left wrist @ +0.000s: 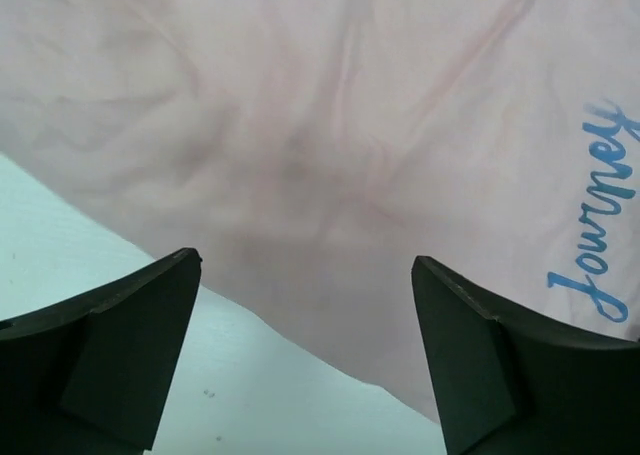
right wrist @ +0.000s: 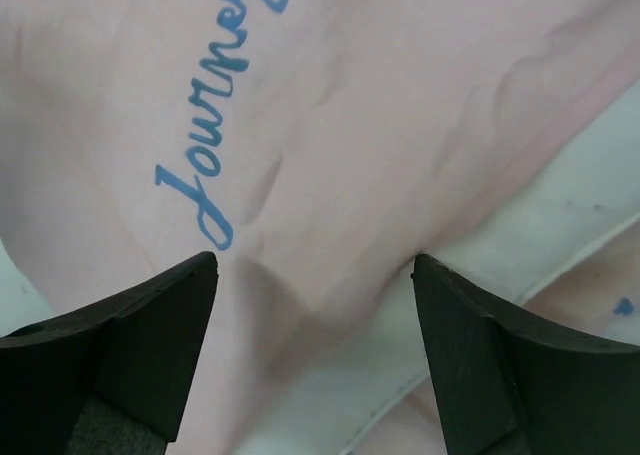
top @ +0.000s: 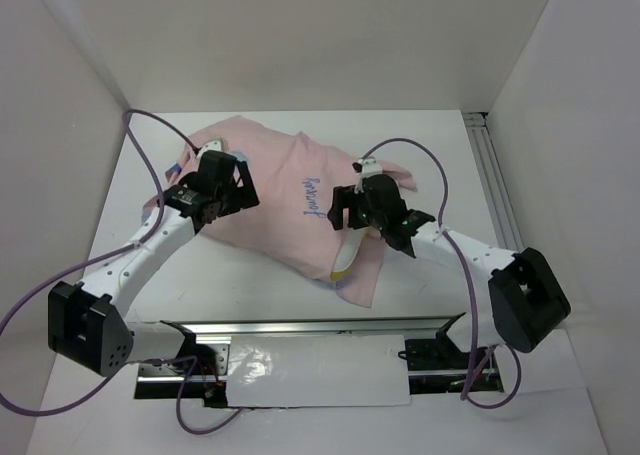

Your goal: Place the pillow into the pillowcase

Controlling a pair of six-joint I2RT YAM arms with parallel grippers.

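Pillowcase (top: 285, 190), pink side up, bulges at centre with an edge of the pillow (top: 346, 257) poking out at five o'clock. Left gripper (top: 215, 207) at nine and right gripper (top: 345, 213) at three o'clock both hang released; a pinch of loose cloth alone could drag the cover off.

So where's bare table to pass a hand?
Bare table lies between the pillowcase and the near rail, and between the pillowcase and the right rail. The middle is crowded: left hand and right hand both sit over the fabric.
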